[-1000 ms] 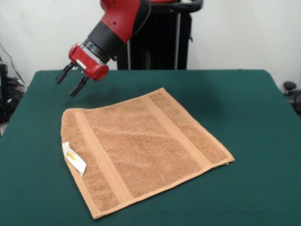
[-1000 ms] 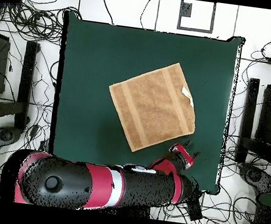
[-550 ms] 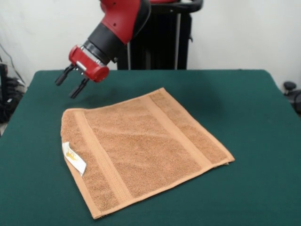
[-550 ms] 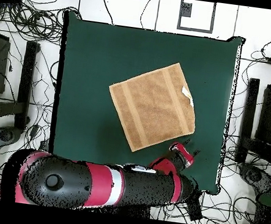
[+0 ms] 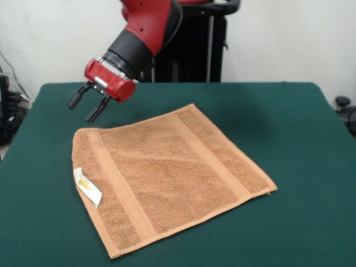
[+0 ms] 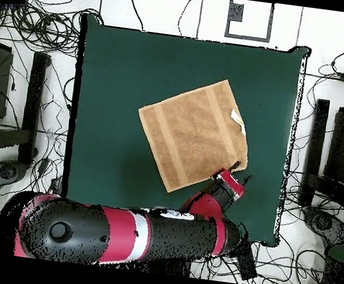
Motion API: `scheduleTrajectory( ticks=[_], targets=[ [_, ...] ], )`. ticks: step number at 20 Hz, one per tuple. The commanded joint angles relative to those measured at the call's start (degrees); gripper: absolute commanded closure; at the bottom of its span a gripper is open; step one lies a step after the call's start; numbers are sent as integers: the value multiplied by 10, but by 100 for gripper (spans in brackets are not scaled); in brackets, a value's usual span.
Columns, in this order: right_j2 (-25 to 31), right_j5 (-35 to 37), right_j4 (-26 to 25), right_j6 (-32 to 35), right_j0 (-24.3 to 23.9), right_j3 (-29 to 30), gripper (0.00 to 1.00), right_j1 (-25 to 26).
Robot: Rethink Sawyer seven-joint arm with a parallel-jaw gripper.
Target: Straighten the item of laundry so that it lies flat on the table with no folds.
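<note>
The item of laundry [image 5: 167,178] is a light orange-tan terry towel lying spread flat on the green table [image 5: 300,139], turned at an angle. Two woven bands cross it, and a small white tag [image 5: 88,187] sticks out at its left edge. From above, the towel [image 6: 194,133] lies near the table's middle, tag [image 6: 239,122] to the right. My gripper [image 5: 83,108] hangs open and empty in the air just beyond the towel's far left corner. In the overhead view the gripper [image 6: 238,173] sits by the towel's lower right corner.
A black stand [image 5: 189,41] rises behind the table's far edge. Tangled cables [image 6: 34,21] and dark frames [image 6: 31,106] surround the table on the floor. The red arm [image 6: 131,237] crosses the table's near edge in the overhead view.
The gripper has moved a little toward the towel's corner, still open. The towel has not moved.
</note>
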Motion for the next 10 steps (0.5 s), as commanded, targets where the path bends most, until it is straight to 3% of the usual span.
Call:
scheduleTrajectory(
  ticks=[1,8,10],
  targets=[
    [81,-53,69,11,19,-34,0,51],
    [81,-30,64,3,19,-46,0,50],
    [102,14,-10,13,-1,-58,0,13]
  ],
)
